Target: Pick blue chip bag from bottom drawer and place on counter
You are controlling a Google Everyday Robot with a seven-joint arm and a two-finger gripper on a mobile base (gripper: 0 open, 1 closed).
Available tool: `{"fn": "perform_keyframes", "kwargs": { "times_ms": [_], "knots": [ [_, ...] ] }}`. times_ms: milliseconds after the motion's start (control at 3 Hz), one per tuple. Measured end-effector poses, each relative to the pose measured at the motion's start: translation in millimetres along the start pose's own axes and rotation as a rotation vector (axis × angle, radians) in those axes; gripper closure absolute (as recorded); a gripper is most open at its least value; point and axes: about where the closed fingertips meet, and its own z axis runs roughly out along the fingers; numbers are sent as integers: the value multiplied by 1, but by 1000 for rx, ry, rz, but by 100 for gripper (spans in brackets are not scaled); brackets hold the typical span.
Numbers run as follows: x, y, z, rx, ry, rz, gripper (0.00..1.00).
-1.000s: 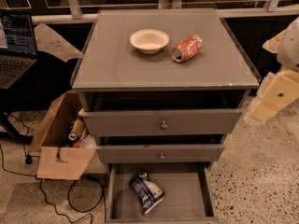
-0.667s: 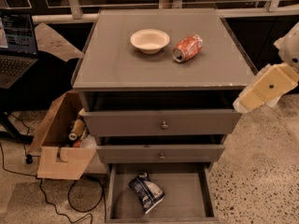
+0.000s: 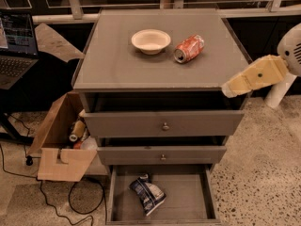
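Observation:
The blue chip bag [image 3: 147, 194] lies crumpled on the floor of the open bottom drawer [image 3: 188, 199], left of its middle. The counter [image 3: 122, 62] is the grey cabinet top above it. My gripper [image 3: 231, 88] is at the tip of a tan arm segment that reaches in from the right. It hangs at the counter's front right corner, far above the bag and holding nothing that I can see.
A white bowl [image 3: 150, 40] and an orange-red soda can [image 3: 189, 48] on its side rest on the counter's back half. The two upper drawers [image 3: 164, 125] stand slightly pulled out. An open cardboard box [image 3: 63, 145] and cables lie on the floor at left, by a laptop [image 3: 16, 48].
The gripper has turned but stayed about in place, at the counter's front right corner. The bag and drawers have not moved.

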Motion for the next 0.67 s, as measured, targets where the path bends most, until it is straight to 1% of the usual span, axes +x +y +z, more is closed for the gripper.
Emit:
{"fn": "perform_keyframes", "kwargs": {
  "times_ms": [333, 667],
  "knots": [
    [1, 1, 0, -2, 3, -3, 0],
    [9, 12, 6, -47, 26, -41, 0]
  ]
}}
